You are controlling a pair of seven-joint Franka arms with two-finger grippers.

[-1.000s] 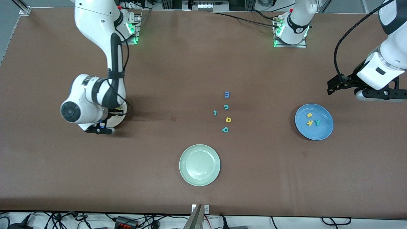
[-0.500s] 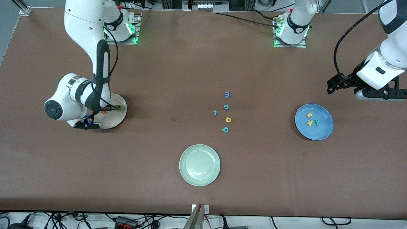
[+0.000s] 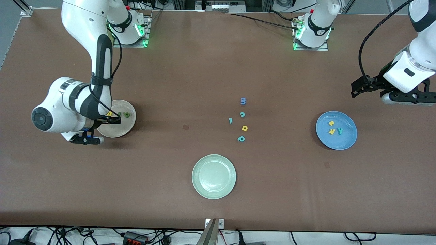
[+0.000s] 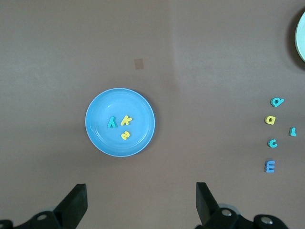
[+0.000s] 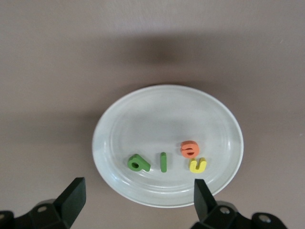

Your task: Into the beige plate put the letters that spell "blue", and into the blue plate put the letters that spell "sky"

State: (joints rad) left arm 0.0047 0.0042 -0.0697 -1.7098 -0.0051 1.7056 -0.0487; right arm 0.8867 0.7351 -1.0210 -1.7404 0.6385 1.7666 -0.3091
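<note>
- The right gripper (image 5: 136,202) hung open over the beige plate (image 3: 117,131), fingers spread wide and holding nothing.
- In the beige plate lay the dark green "b" (image 5: 138,163), the green "l" (image 5: 163,161), the orange "e" (image 5: 190,149) and the yellow "u" (image 5: 198,165); in the right wrist view the "u" sat at about 5 o'clock of the "e", just beside it.
- The left gripper (image 4: 140,202) waited open and empty in the air above the table, near the blue plate (image 3: 347,141).
- In the blue plate lay the yellow "s" (image 3: 330,123), the yellow "k" (image 3: 331,131) and the teal "y" (image 3: 339,130).
- Loose letters lay mid-table: a blue "m" (image 3: 243,101), with a teal "c" (image 3: 242,114) at its 6 o'clock in the front view.
- A pale green plate (image 3: 214,176) sat nearer the front camera than those letters.
</note>
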